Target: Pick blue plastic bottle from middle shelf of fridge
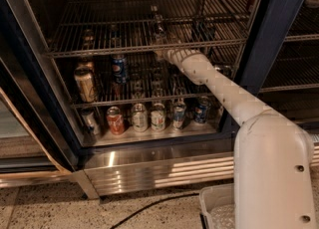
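Note:
The fridge (149,166) stands open, with dark door frames and wire racks. A tall clear bottle (158,25) stands on the wire rack (99,50) near the middle, dim and partly behind the wires. I cannot make out its label or cap colour. My white arm reaches in from the lower right. My gripper (164,54) is under the top rack, beside the bottle's lower part. I cannot tell whether it touches the bottle.
A blue Pepsi can (118,67) and a tan can (84,84) stand on the same rack as the bottle. A row of cans, including a red one (115,120), lines the bottom shelf. The navy door post (274,44) is right of the arm. A white bin (219,208) and a black cable (149,205) are on the floor.

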